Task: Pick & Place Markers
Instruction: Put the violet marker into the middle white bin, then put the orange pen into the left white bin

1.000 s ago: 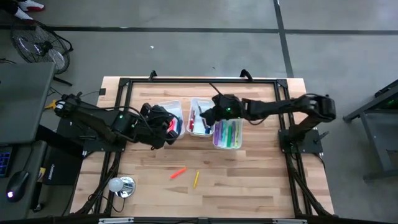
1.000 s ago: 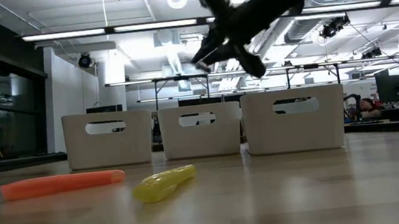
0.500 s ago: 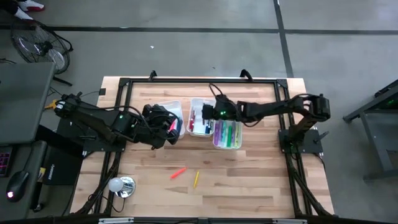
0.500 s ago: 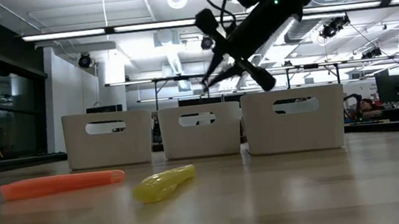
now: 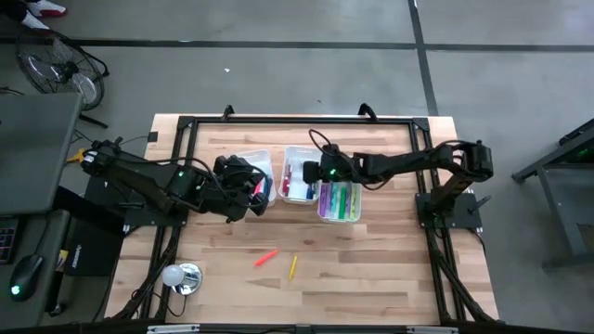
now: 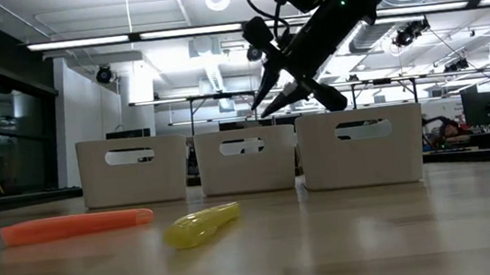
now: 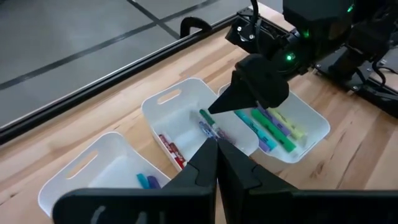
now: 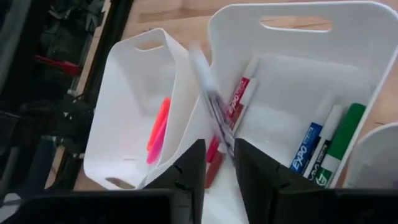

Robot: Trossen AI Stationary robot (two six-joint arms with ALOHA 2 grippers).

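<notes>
My right gripper [image 5: 310,173] [image 8: 220,146] hovers over the middle bin [image 8: 292,62], letting go of a pale marker [image 8: 208,93]. The middle bin holds red [image 8: 239,99], blue [image 8: 306,149] and green [image 8: 342,134] markers, lying on its floor. A pink-orange marker [image 8: 158,130] lies in the left bin. The right bin [image 5: 342,217] holds green, purple and yellow ones. An orange marker [image 5: 266,257] and a yellow one [image 5: 292,267] lie on the table. My left gripper [image 5: 257,186] [image 7: 217,155] is shut above the left bin. My right gripper is opening its two fingers around the pale marker near one end [image 8: 225,140]. The marker runs along the fingers and juts out past their tips, slanting down over the bins. It is dropping into the middle bin. Its barrel looks blurred.
The three white bins stand side by side at the table's middle [image 6: 133,169] [image 6: 246,159] [image 6: 362,147]. A round silver object [image 5: 181,276] sits near the near-left corner. Black frame rails [image 5: 186,125] border the table. Bare wood lies around the two loose markers.
My right gripper has shifted a little toward the table's left and come lower over the middle bin, tipping its fingers further down, now letting go of the marker. The loose markers and the bins have stayed put.
</notes>
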